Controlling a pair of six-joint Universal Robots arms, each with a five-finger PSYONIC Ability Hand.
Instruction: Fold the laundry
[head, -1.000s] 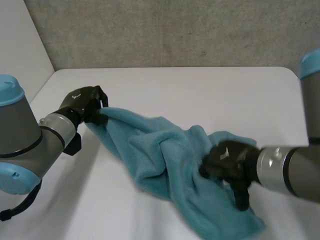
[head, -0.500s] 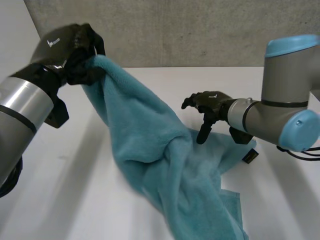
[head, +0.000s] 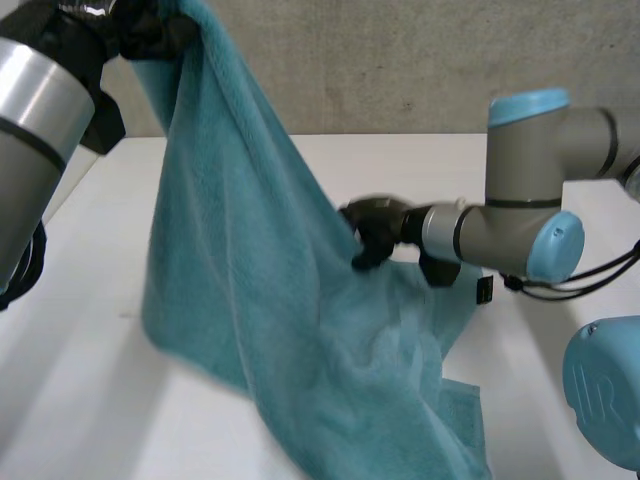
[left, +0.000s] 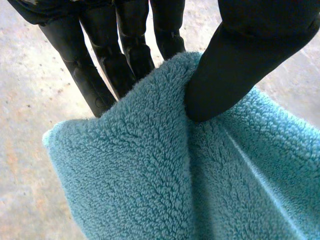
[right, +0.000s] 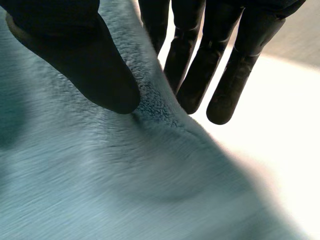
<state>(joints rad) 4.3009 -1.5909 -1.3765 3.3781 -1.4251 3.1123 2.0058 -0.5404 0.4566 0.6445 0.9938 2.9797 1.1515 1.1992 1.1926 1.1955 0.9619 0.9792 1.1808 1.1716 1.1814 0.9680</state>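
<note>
Teal terry towel (head: 230, 260) is being dangled lengthwise, corner pinched by the left hand (head: 150, 28), side edge being pinched midway by the right hand (head: 372, 228).

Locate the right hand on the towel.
In the head view the right hand pinches the towel at its right edge over the table, below the left hand gripping its top.

Left hand (head: 140, 25) raised high, fingers (left: 125, 60) and thumb pinching towel (head: 250, 300) (a corner), right hand (head: 372, 226) outstretched, pinching an edge.
</note>
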